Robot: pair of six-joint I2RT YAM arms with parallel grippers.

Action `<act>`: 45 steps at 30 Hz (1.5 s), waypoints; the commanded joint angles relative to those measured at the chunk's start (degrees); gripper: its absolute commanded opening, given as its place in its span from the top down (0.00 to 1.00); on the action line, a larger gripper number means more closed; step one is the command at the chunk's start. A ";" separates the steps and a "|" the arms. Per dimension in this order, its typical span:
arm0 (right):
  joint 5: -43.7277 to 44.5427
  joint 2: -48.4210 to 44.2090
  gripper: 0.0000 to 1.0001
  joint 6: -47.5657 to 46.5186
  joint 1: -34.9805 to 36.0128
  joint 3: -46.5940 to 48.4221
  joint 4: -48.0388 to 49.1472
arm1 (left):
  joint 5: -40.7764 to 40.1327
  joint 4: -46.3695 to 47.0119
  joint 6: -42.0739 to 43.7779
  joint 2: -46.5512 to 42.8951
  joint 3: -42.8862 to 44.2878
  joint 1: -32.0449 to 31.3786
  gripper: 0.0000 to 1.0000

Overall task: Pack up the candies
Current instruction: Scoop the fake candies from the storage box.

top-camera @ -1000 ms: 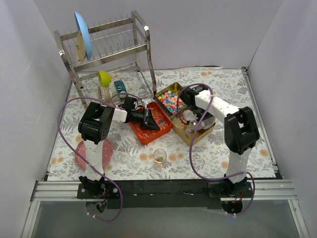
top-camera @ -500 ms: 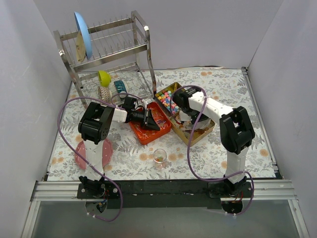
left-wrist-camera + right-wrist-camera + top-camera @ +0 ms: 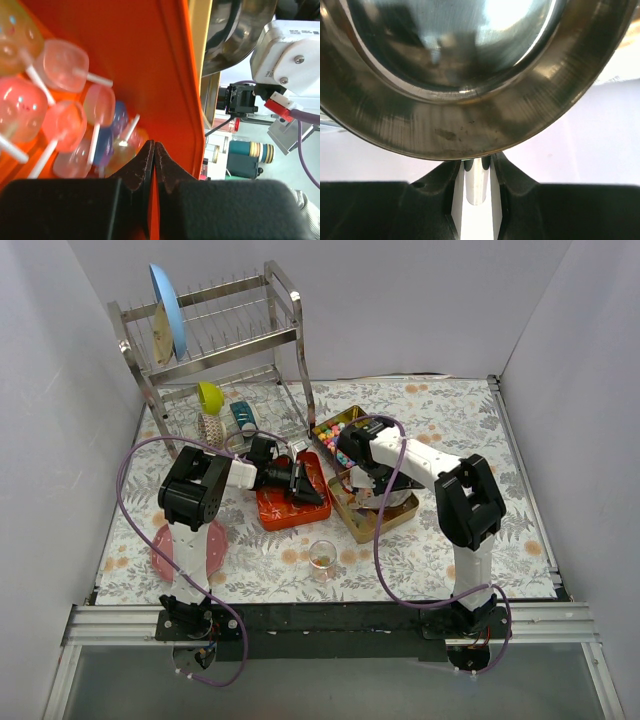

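Note:
An orange tray holds clear-wrapped colourful candies on white sticks. My left gripper is shut inside the tray. Beside it lies a gold tin, with pastel round candies in another gold tin behind it. My right gripper is over the tin, shut on the thin handle of a steel ladle. The ladle's bowl fills the right wrist view. Any candies inside it are hidden.
A small clear cup with a few bits stands in front of the trays. A pink plate lies by the left arm's base. The dish rack with a blue plate is at back left, over a yellow-green cup.
My right arm has swung left across the gold tin with the ladle. The tin and the orange tray have shifted a little to the left. The left gripper stays inside the tray.

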 commanded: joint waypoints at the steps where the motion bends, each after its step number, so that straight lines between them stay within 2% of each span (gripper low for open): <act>1: -11.91 2.17 0.99 3.55 0.62 -1.70 9.46 | 0.93 -1.60 -1.25 -1.92 -1.86 -0.60 0.99; 7: -12.17 0.58 0.99 7.58 -0.44 -3.73 6.75 | 0.50 -0.99 -2.39 -1.31 -1.25 -0.51 0.99; 11: -11.65 3.22 0.99 10.40 -0.18 1.18 0.67 | 0.41 -0.02 -3.44 -0.25 0.07 -0.51 0.99; 14: -8.93 4.28 0.99 11.28 0.43 4.96 0.40 | 0.23 0.24 -3.97 0.54 0.69 -0.51 0.99; 18: -10.06 3.23 0.99 10.32 1.84 7.87 0.40 | 0.23 0.25 -4.06 0.28 0.86 -0.51 0.99; 24: -12.00 1.12 0.99 12.50 3.95 2.25 0.58 | 0.14 0.86 -4.06 -0.07 -0.10 -0.51 0.99; 29: -6.65 1.38 0.99 16.83 3.95 0.15 0.49 | -0.30 1.56 -4.32 -0.08 -0.81 -0.51 1.00; 35: -4.10 3.48 0.99 17.97 4.13 4.09 0.58 | -0.12 4.72 -6.70 0.54 -1.60 -0.51 0.99; 42: -9.00 7.87 0.99 17.71 4.39 8.57 0.58 | 0.76 7.01 -8.98 0.98 -1.68 -0.69 0.99; 45: -11.02 8.15 0.99 17.01 4.39 6.30 2.15 | 0.84 8.15 -9.59 0.63 -2.65 -0.69 0.99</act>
